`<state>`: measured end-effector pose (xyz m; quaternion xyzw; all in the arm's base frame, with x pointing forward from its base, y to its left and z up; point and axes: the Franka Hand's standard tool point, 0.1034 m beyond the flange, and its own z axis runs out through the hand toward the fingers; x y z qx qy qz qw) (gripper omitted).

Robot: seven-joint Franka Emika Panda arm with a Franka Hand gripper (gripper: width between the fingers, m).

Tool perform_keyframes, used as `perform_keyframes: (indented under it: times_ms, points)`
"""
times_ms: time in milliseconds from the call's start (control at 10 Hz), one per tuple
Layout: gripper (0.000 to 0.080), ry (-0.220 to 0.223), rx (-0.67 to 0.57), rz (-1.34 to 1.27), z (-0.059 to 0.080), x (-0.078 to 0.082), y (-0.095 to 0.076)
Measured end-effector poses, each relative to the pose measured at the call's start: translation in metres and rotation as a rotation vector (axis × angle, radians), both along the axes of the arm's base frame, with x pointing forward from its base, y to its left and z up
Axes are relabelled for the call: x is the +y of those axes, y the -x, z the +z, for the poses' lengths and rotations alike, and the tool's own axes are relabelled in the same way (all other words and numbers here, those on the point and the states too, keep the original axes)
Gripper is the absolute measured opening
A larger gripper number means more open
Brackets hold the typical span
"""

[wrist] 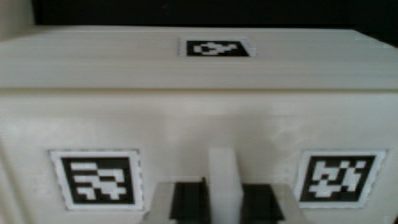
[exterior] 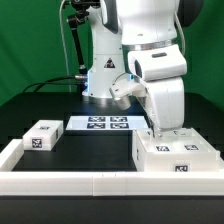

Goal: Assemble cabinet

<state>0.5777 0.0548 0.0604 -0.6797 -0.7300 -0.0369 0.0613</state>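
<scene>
1 cabinet (exterior: 182,160), 1 sm. block (exterior: 42,137) — gripper (wrist: 221,197) on cabinet.

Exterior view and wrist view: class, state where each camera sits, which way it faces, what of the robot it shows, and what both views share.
Exterior view: off the arm, across the table from the robot's base, facing it; shows the arm bent down over the cabinet at the exterior view's right.
Wrist view: on the wrist, looking close at the cabinet's tagged faces; only the dark fingers show.
Shared: the cabinet and its tags.
</scene>
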Motion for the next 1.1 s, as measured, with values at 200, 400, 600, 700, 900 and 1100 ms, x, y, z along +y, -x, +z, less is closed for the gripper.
perform_keyframes:
  times_ms: [200,400,600,700,900,1100]
  points:
    - [0.0070,0.000,0.000,-0.002,0.000,-0.001,0.000]
    - [0.0071,0.003,-0.006,-0.002,0.002,-0.001,0.001]
    - [0.0385,0.010,-0.019,0.002,0.009,-0.001,0.004]
    - [0.0385,0.014,-0.030,0.003,0.013,-0.002,0.005]
    - [0.0701,0.029,-0.079,-0.032,0.026,-0.011,0.016]
    - [0.0779,0.033,-0.126,-0.164,0.038,-0.030,0.040]
